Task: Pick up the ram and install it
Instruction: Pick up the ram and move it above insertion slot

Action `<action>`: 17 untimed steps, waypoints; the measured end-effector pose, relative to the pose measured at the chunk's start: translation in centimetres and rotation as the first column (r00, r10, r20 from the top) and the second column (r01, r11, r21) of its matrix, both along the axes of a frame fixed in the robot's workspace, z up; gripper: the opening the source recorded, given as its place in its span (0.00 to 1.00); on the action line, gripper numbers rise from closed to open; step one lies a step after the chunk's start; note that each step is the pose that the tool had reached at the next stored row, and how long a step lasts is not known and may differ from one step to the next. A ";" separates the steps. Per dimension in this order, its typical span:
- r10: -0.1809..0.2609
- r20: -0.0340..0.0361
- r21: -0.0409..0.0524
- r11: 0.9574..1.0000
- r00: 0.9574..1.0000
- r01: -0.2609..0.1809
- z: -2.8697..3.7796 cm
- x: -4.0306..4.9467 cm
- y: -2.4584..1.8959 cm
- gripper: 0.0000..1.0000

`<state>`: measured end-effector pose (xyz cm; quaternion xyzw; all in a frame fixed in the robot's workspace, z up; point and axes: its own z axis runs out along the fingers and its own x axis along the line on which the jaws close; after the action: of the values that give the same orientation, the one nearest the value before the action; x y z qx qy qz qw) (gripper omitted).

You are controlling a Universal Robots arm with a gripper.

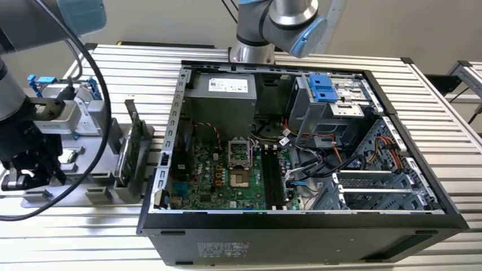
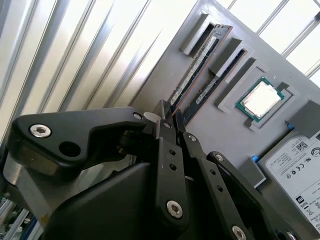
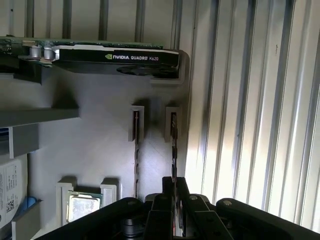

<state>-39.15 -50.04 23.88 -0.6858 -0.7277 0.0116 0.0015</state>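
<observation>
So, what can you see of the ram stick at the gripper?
Seen edge-on in the first wrist view, the ram is a thin, dark, straight strip; its faces are hidden. It stands on its long edge in the grey tray, its far end in a slotted grey block, near the tray's edge. A second stick stands parallel beside it, apart. The gripper is over its near end; contact cannot be told.

**My arm as it looks from my station**

I see a silver-grey tubular arm [image 1: 283,14] with light-blue joint caps [image 1: 83,14] and black cables [image 1: 96,79] looping off it. My matte black gripper [image 2: 168,114] is built of hinged link bars studded with silver screw heads [image 2: 173,209].
</observation>
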 end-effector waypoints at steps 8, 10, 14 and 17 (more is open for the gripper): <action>0.000 0.000 0.000 1.000 1.000 0.000 0.58 0.00 0.00 0.00; 0.000 0.000 0.000 1.000 1.000 0.000 0.76 0.00 0.00 0.00; 0.000 0.000 0.000 1.000 1.000 0.000 1.13 0.00 0.00 0.00; 0.000 0.000 0.000 1.000 1.000 0.000 1.40 0.00 0.00 0.00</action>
<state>-39.14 -50.04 25.29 -0.6857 -0.7278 0.0117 0.0016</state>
